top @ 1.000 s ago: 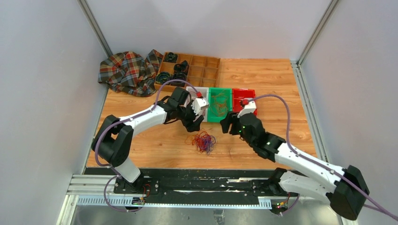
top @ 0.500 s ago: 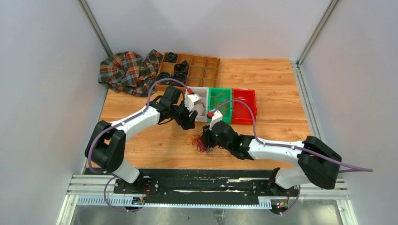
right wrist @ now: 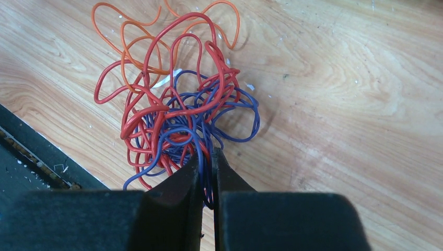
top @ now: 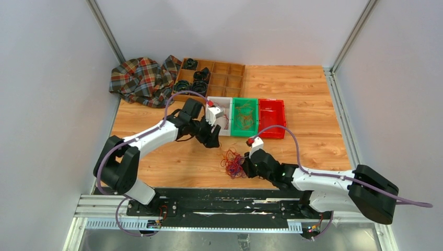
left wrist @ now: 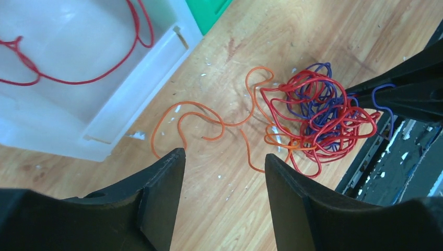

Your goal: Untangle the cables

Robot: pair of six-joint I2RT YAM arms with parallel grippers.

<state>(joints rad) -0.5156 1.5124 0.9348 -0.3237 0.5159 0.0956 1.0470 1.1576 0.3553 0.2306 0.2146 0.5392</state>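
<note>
The cables (top: 232, 162) lie as a tangle of red, purple-blue and orange strands on the wood near the front edge. In the right wrist view the tangle (right wrist: 177, 115) lies just ahead of my right gripper (right wrist: 207, 157), which is shut on purple-blue and red strands at its near side. In the top view the right gripper (top: 244, 168) is at the tangle's right side. My left gripper (left wrist: 224, 157) is open and empty, above bare wood. Loose loops of an orange cable (left wrist: 209, 117) trail ahead of it, to the left of the tangle (left wrist: 318, 117). The left gripper (top: 213, 140) is up-left of the pile.
A white bin (left wrist: 151, 73) holds one red cable (left wrist: 78, 78). Beside it stand a green bin (top: 244, 99) with thin wires and a red bin (top: 271, 117). A wooden organiser (top: 219, 76) with black coils and a plaid cloth (top: 141, 78) are at the back. A black rail (top: 219, 196) borders the near edge.
My right arm swung from beside the bins down to the tangle and shut on its strands; the pile shifted slightly. The left gripper barely moved.
</note>
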